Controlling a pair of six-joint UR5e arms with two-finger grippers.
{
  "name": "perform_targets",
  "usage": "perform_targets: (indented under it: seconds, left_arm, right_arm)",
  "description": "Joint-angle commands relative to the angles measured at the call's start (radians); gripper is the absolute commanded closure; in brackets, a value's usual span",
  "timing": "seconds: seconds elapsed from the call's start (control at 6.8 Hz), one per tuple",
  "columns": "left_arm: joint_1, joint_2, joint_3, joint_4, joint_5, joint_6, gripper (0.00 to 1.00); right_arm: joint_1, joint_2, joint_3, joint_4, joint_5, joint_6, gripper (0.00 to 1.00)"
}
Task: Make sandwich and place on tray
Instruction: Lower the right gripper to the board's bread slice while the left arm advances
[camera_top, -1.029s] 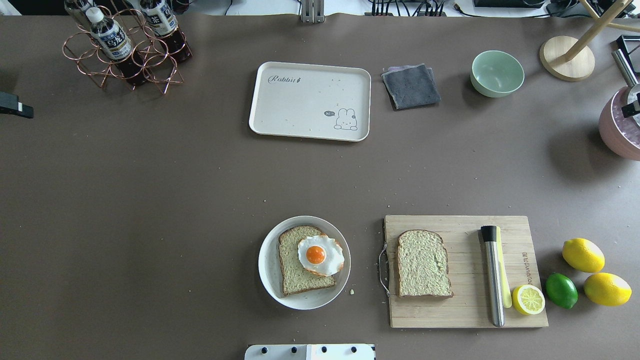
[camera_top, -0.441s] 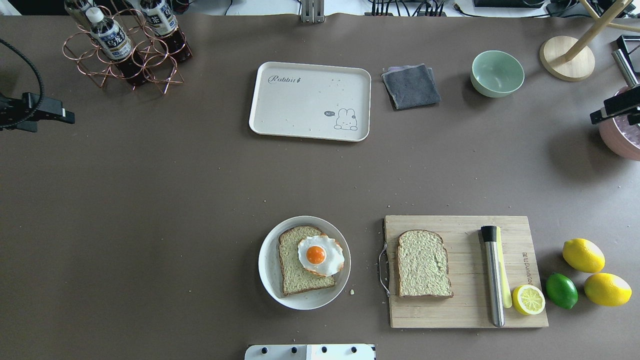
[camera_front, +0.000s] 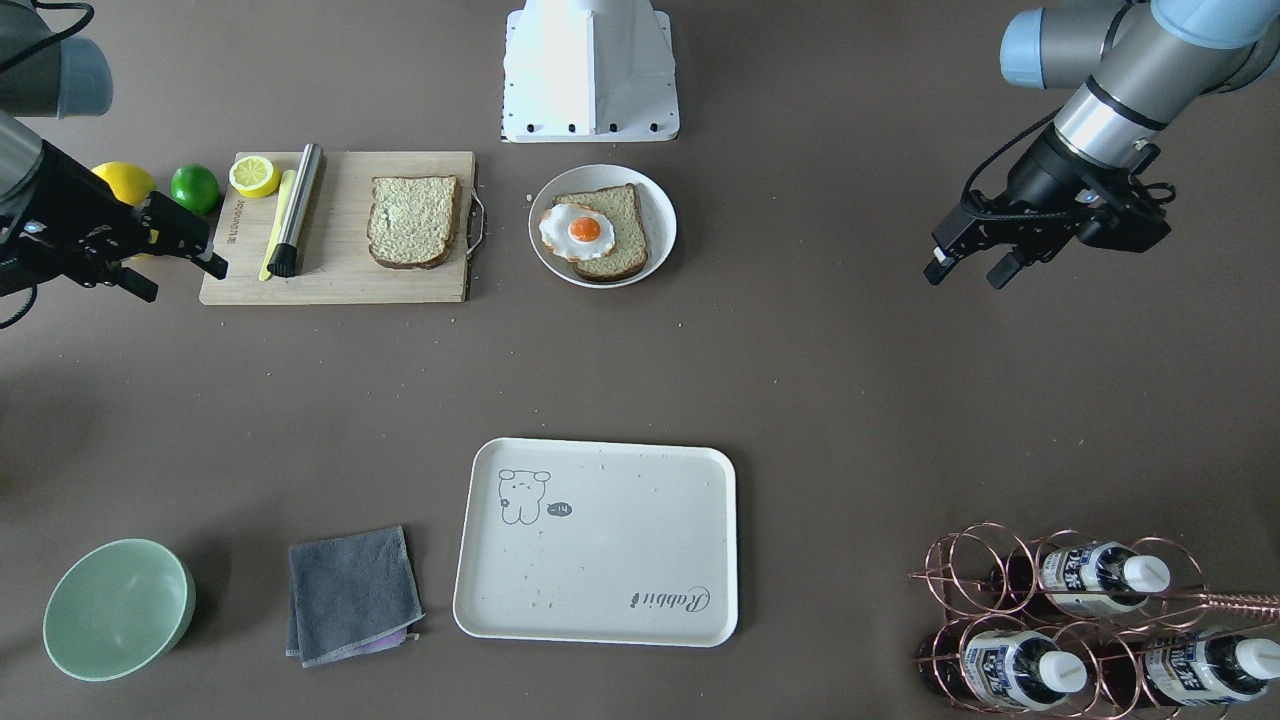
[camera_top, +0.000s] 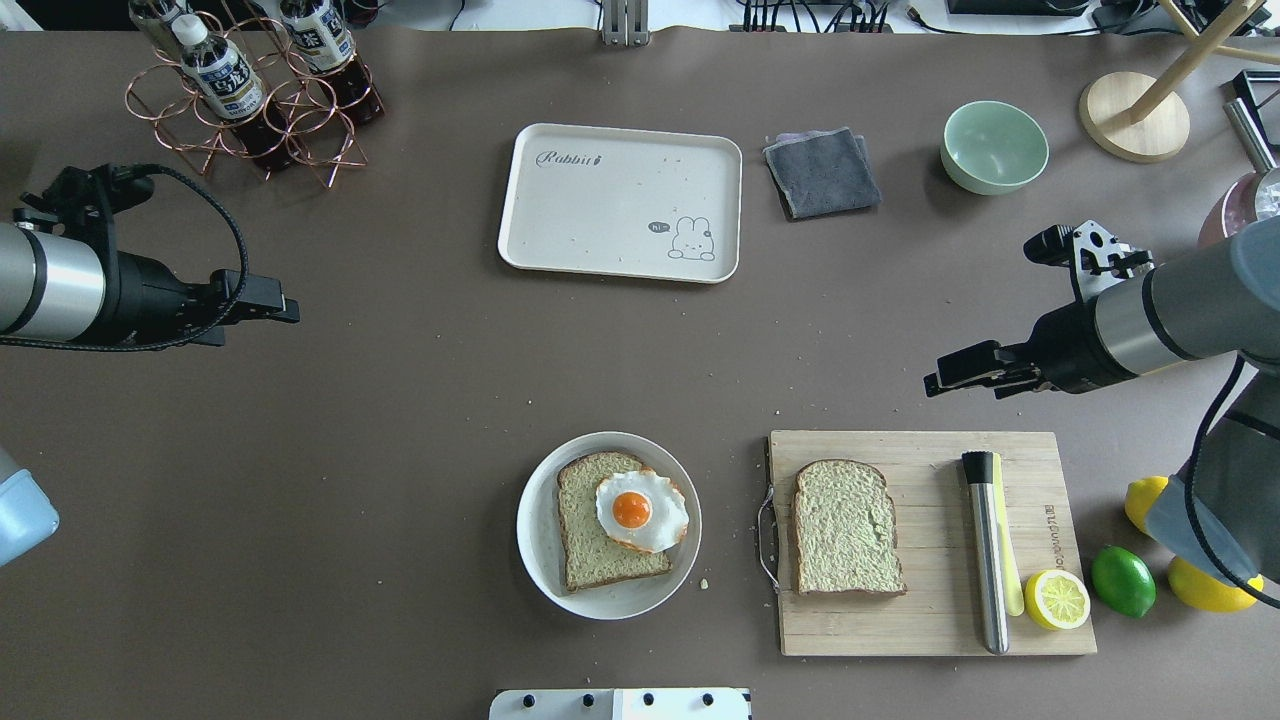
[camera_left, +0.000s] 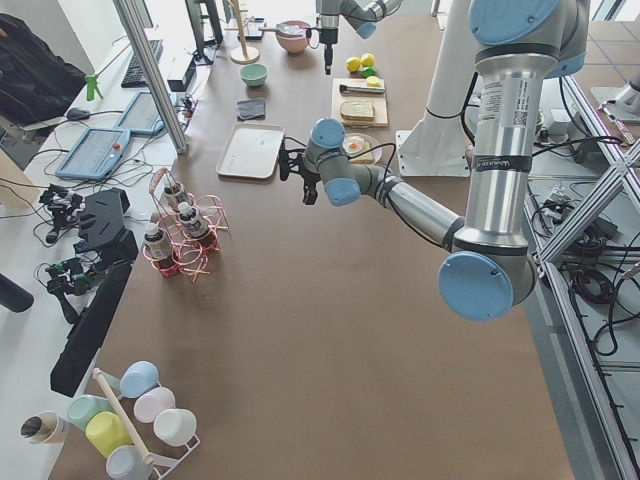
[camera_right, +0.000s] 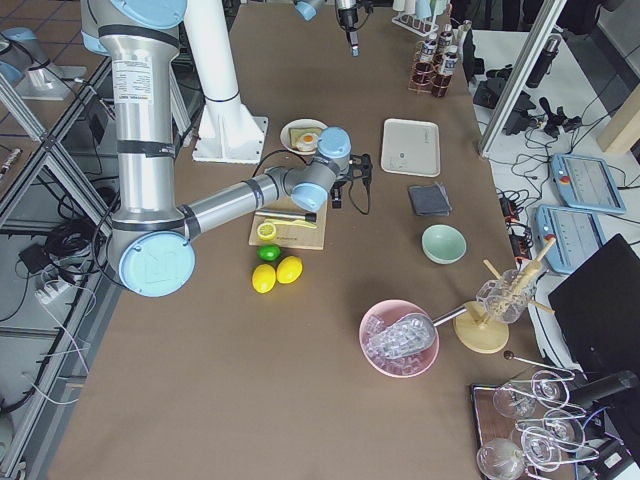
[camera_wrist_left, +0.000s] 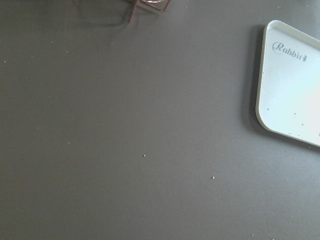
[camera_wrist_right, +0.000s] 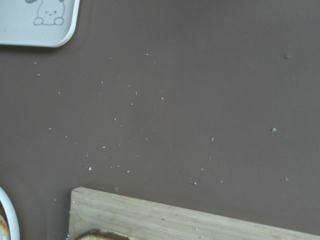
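Because the egg-topped slice (camera_front: 620, 220) lacks its top, the spread, empty right gripper (camera_front: 185, 280) should reach the bare bread slice (camera_front: 413, 207) leftward of it; the left gripper (camera_front: 963, 280) hangs spread too.

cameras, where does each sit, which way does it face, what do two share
Front-facing: across the table, facing the robot, steeply down; base, left claw, right claw show.
Overhead: behind the robot, looking forward and down; both arms show.
Exterior left: table end, along the table; left arm near.
Exterior right: opposite end; right arm near.
Left wrist: down on tray corner; no body.
Right wrist: down on cutting board edge; no body.
Shared: both wrist views catch the tray.
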Motion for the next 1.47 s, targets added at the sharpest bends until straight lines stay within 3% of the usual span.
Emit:
perform_targets:
  seconds: [0.0, 0.29, 0.59, 1.03, 1.18, 1.32]
  left_arm:
    - [0.016, 0.0, -0.005, 0.0, 0.018, -0.008, 0.03]
    - [0.016, 0.0, -0.005, 0.0, 0.02, -0.008, 0.03]
    - [0.016, 0.0, -0.005, 0.0, 0.02, -0.008, 0.03]
    - [0.016, 0.001, -0.006, 0.0, 0.02, -0.008, 0.03]
    - [0.016, 0.001, -0.006, 0.0, 0.02, -0.008, 0.03]
    - [0.016, 0.003, -0.006, 0.0, 0.02, -0.008, 0.03]
  right_arm:
    - [-0.173, 0.009, 0.046, 0.002, -0.165, 0.137, 0.01]
    - [-0.233, -0.006, 0.045, 0.002, -0.201, 0.14, 0.01]
    - [-0.323, -0.011, 0.043, 0.002, -0.304, 0.143, 0.02]
    - [-0.348, -0.034, 0.041, -0.001, -0.332, 0.143, 0.09]
    - [-0.348, -0.034, 0.04, -0.001, -0.332, 0.143, 0.34]
    - [-0.348, -0.035, 0.04, -0.001, -0.332, 0.143, 0.87]
